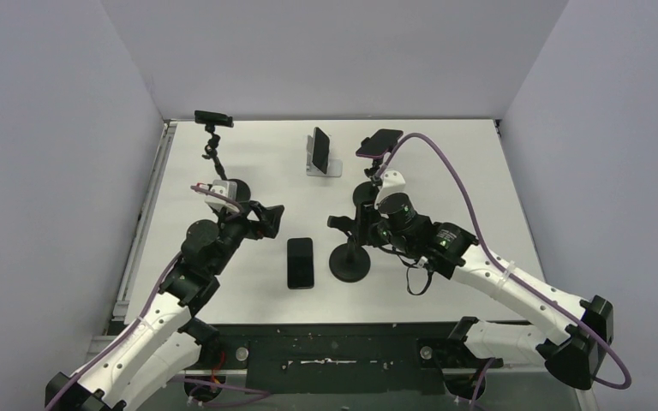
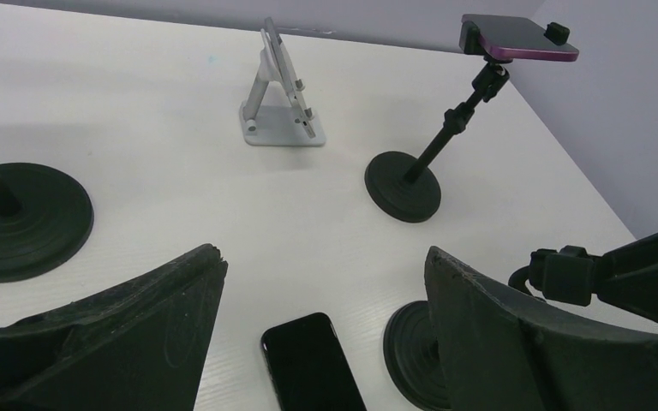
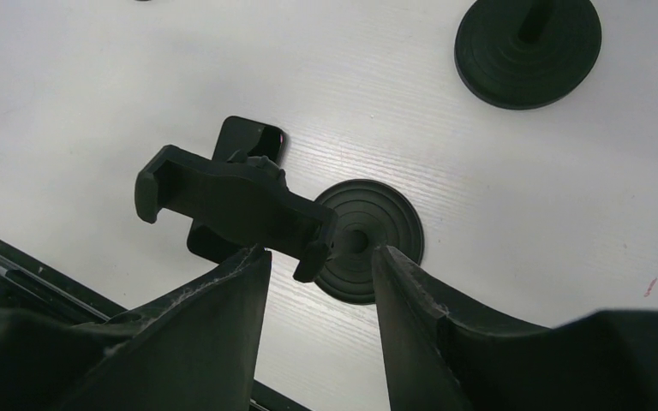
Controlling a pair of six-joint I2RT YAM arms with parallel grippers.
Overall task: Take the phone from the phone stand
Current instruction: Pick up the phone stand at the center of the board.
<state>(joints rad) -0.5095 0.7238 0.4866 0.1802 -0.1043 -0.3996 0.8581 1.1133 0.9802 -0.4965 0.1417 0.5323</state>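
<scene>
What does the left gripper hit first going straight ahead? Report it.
Probably one of the phone stands at the back, well past the flat black phone lying below the left gripper. Nothing else stands close in that line, though depth is unclear.

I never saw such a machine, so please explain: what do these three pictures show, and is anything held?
Two robot arms with two-finger grippers work at a white table. One picture looks down from above; the other two come from cameras on the wrists. A flat black phone lies on the table beside an empty black round-based stand. Three more stands behind it hold phones. Nothing is held: the left gripper is open near the phone; the right gripper, jaws apart, hovers by the empty stand's clamp.
</scene>
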